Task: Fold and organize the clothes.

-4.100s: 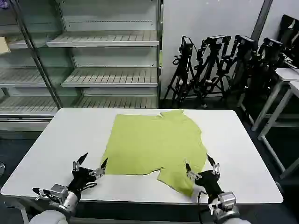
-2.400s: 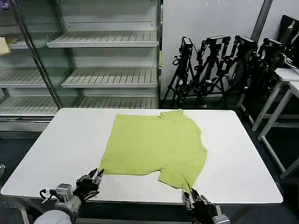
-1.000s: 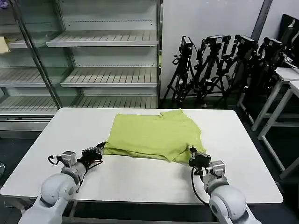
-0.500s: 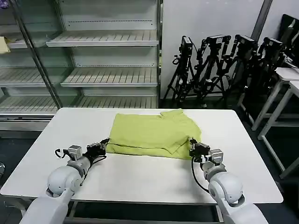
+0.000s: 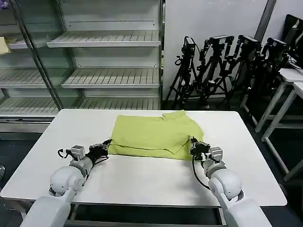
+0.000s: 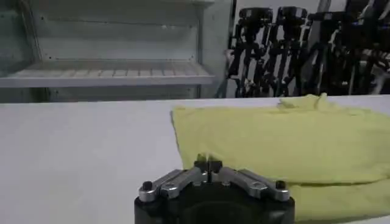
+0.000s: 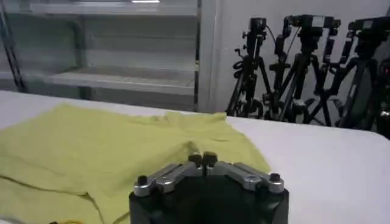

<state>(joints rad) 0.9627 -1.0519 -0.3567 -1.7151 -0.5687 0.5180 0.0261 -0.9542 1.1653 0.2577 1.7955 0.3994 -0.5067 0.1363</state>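
1. T-shirt [image 5: 155, 136]: lime, on the white table [image 5: 142, 179], far half centre, near part doubled over the rest, fold edge facing the robot.
2. Left gripper [image 5: 105, 144]: low on the table at the fold's left corner, jaws pressed together; whether fabric is between them, can't tell.
3. Right gripper [image 5: 193, 144]: at the fold's right corner, jaws pressed together, touching fabric; pinch not confirmed.
4. Behind the table: shelving [image 5: 94, 71], tripods [image 5: 227, 66].
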